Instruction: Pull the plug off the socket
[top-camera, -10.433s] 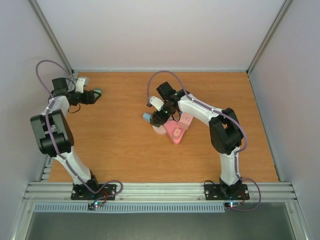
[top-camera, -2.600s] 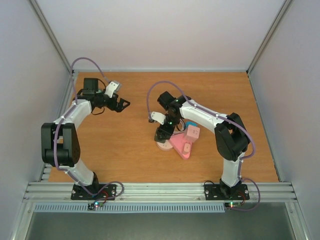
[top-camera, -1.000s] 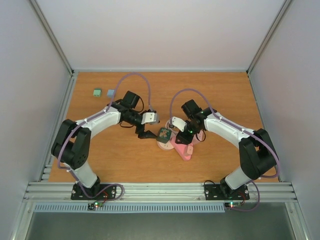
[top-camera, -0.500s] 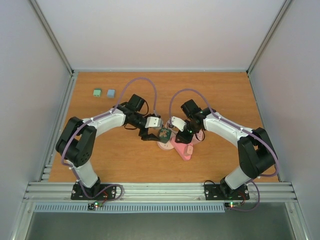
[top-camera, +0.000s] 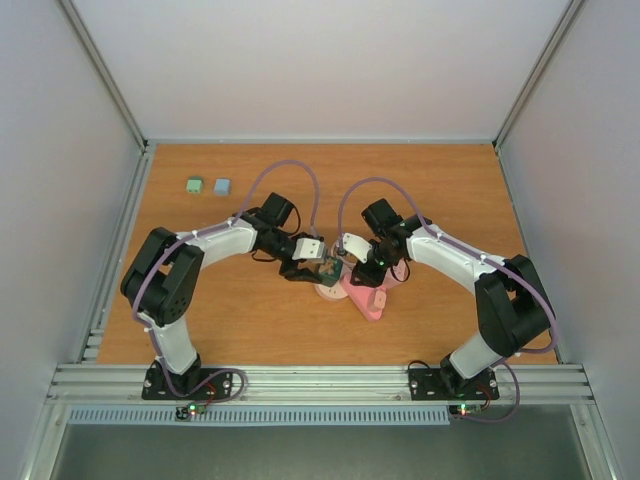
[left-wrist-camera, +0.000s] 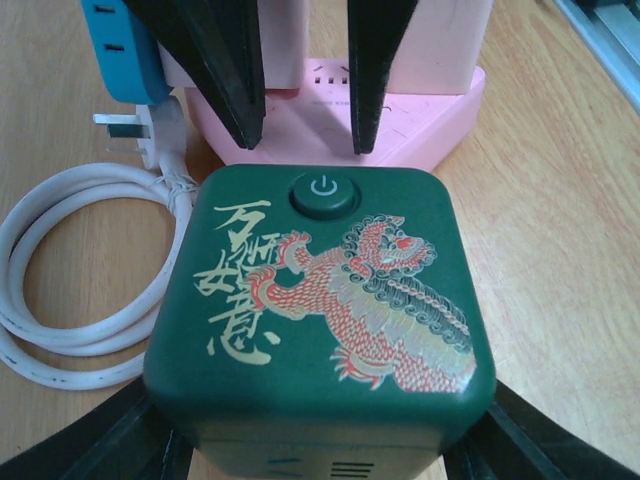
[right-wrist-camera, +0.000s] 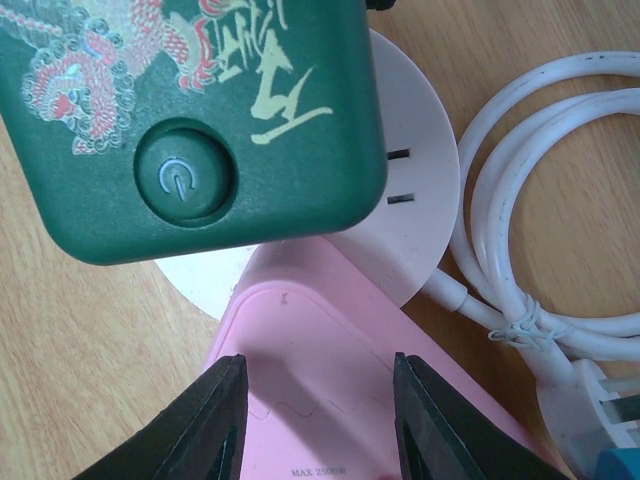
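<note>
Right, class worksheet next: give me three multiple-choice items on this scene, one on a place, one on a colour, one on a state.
1. The green block and blue block lie on the table: A near right; B far left; C centre.
2. The plug with the power button is: A white; B yellow; C green.
3. The white cable is: A coiled; B stretched straight; C cut in two.
Key: B, both sit far left in the top view; C, its green casing fills the left wrist view; A, it lies in tied loops.
</note>
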